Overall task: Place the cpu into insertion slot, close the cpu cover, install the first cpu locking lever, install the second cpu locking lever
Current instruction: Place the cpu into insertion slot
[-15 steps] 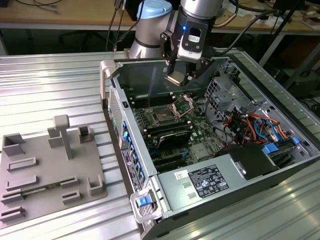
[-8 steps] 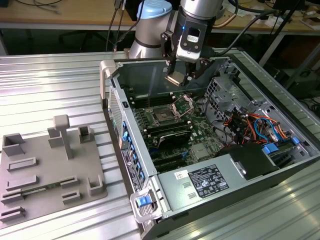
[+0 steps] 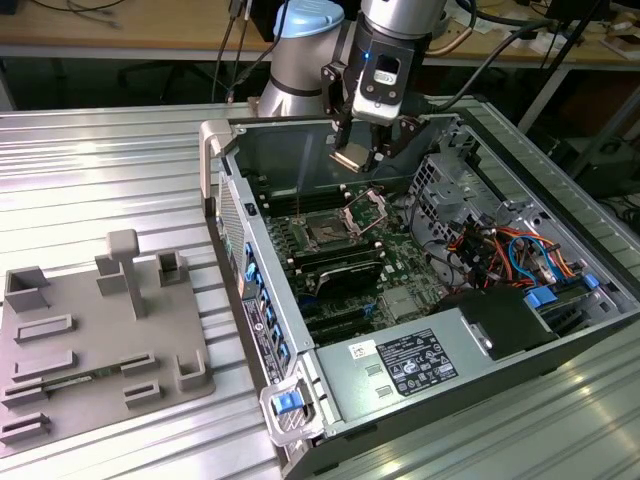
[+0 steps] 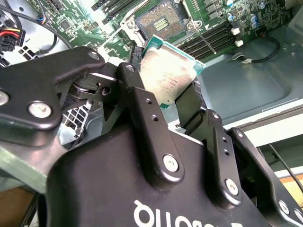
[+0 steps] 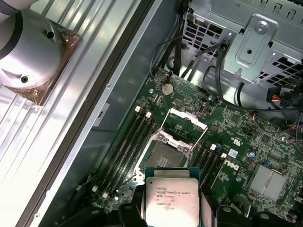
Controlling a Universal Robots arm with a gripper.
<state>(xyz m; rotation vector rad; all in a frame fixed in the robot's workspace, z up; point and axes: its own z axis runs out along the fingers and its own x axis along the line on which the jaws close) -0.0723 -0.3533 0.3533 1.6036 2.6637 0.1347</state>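
Observation:
My gripper (image 3: 358,152) is shut on the cpu (image 3: 352,158), a flat square chip with a dull silver top. I hold it in the air above the motherboard, inside the open computer case. In both wrist views the black fingers (image 4: 142,106) clamp the cpu (image 4: 168,78) (image 5: 171,201) by two opposite edges. The insertion slot (image 3: 325,232) (image 5: 163,156) (image 4: 163,21) lies bare below the chip, a dark square with a silvery rim. The cpu cover (image 3: 365,210) (image 5: 183,126) is swung open, standing up from the slot's far edge.
Long black memory slots (image 5: 125,146) flank the socket. A metal drive cage (image 3: 445,185) and bundled cables (image 3: 500,250) fill the exterior view's right side of the case. The case wall (image 3: 290,150) rises behind my gripper. A grey fixture tray (image 3: 90,340) sits outside at the exterior view's left.

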